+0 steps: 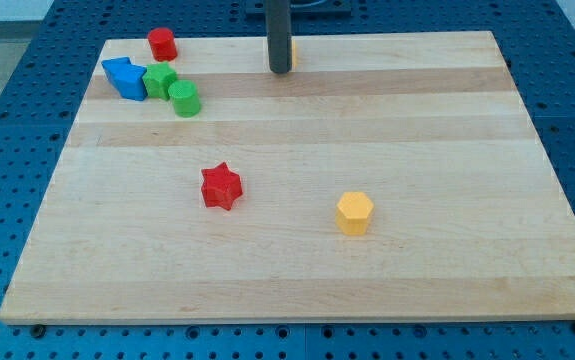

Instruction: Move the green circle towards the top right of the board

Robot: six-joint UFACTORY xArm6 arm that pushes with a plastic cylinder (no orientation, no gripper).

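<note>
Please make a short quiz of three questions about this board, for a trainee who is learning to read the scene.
1. True or false: my tip touches the green circle.
2. Which block lies nearest the view's bottom? A) red star B) yellow hexagon C) blue block
3. Fill in: the red cylinder stands near the board's top ____ corner in the view.

Key
1. False: my tip is well to the view's right of the green circle, apart from it.
2. B
3. left

green circle [184,98], red star [221,186], yellow hexagon [354,213]
</note>
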